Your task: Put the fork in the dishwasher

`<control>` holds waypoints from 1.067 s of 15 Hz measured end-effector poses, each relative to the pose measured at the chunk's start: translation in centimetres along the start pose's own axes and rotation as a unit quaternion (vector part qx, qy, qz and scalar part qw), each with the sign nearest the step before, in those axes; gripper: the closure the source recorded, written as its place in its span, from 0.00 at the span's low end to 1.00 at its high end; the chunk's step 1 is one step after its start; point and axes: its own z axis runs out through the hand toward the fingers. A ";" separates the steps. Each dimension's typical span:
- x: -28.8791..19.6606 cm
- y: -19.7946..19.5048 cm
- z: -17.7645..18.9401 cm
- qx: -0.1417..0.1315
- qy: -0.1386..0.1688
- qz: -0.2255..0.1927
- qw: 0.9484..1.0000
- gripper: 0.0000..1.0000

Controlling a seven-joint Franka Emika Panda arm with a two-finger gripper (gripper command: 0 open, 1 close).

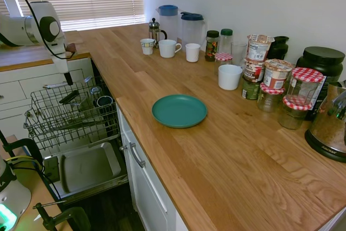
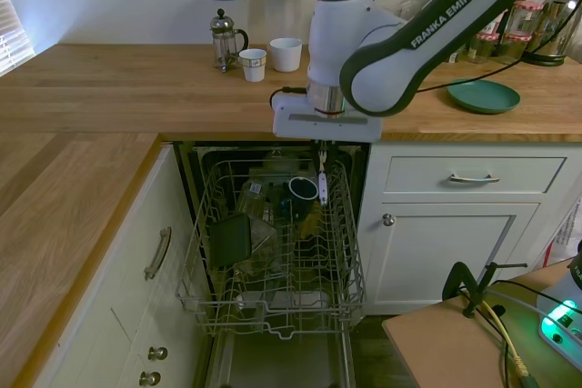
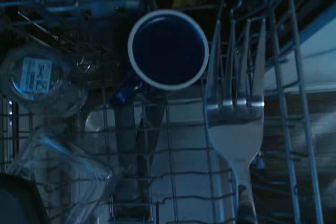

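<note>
Silver fork hangs tines-down over the open dishwasher's wire rack.

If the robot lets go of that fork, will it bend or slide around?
The fork looks like shiny metal, so probably stiff, not bendy. Smooth and thin, it might slip through the gaps of the dishwasher wire rack. The gripper holds it hanging tines-down.

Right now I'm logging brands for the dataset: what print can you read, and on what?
"FRANKA EMIKA": on the robot arm, second exterior view.
Labels on the jars along the counter: too small to read.
Sticker on the clear container in the dishwasher rack: blurred.
</note>
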 end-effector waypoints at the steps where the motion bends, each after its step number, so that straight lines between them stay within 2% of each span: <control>1: -0.8 0.4 1.2 -0.003 0.000 -0.001 1.000 1.00; 9: -2.7 2.4 10.3 -0.029 -0.004 -0.001 1.000 1.00; 15: -2.3 0.7 15.2 -0.038 -0.005 0.008 0.999 1.00; 16: -2.2 0.6 15.8 -0.040 -0.004 0.008 0.999 0.00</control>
